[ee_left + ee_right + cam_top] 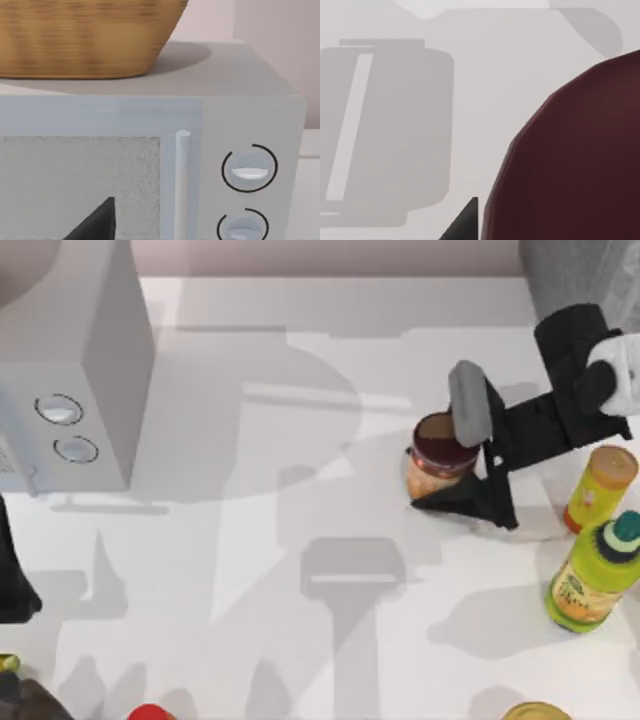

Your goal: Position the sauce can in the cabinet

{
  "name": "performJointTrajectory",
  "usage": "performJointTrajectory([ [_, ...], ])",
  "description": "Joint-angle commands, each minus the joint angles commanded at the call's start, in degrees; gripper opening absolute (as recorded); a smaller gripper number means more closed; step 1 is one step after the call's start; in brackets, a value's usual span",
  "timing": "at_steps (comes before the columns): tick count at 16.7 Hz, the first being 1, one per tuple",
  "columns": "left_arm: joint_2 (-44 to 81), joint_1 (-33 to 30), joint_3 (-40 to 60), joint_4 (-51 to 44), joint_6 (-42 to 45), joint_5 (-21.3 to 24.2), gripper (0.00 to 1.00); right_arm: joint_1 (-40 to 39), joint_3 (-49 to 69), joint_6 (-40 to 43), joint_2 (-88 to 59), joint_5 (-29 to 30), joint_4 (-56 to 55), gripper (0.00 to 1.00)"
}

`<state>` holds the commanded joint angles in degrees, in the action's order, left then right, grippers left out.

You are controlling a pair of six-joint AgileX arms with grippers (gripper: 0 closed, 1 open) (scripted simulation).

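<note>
Okay, my right gripper (450, 475) is at the sauce can (438, 455), right of centre on the surface (300, 570), fingers spread either side of it; I can't tell contact. Left arm parked at left edge, facing the pale grey box (260, 110).

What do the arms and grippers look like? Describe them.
The right arm is matte black and blocky with a white segment near its upper end; its gripper has black wedge-shaped fingers and a grey rounded wrist housing. The left arm is black at the table's left edge.
</note>
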<state>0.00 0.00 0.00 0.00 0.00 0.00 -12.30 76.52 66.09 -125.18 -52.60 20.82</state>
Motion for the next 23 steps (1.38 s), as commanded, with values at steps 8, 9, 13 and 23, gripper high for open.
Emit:
performJointTrajectory([
  [8, 0.0, 0.0, 0.0, 0.0, 0.0, 0.0, 1.0, 0.84, 10.51, -0.18, 7.1, -0.42, 21.92, 0.0],
  [9, 0.0, 0.0, 0.0, 0.0, 0.0, 0.0, 1.0, 0.73, 11.89, -0.18, 8.22, -0.59, 24.3, 0.0],
  [13, 0.0, 0.0, 0.0, 0.0, 0.0, 0.0, 1.0, -0.04, 15.73, 0.53, 11.49, -0.69, 28.42, 0.0],
  [23, 0.0, 0.0, 0.0, 0.0, 0.0, 0.0, 1.0, 2.33, 3.54, -9.5, 20.89, 5.99, 25.32, 0.0],
])
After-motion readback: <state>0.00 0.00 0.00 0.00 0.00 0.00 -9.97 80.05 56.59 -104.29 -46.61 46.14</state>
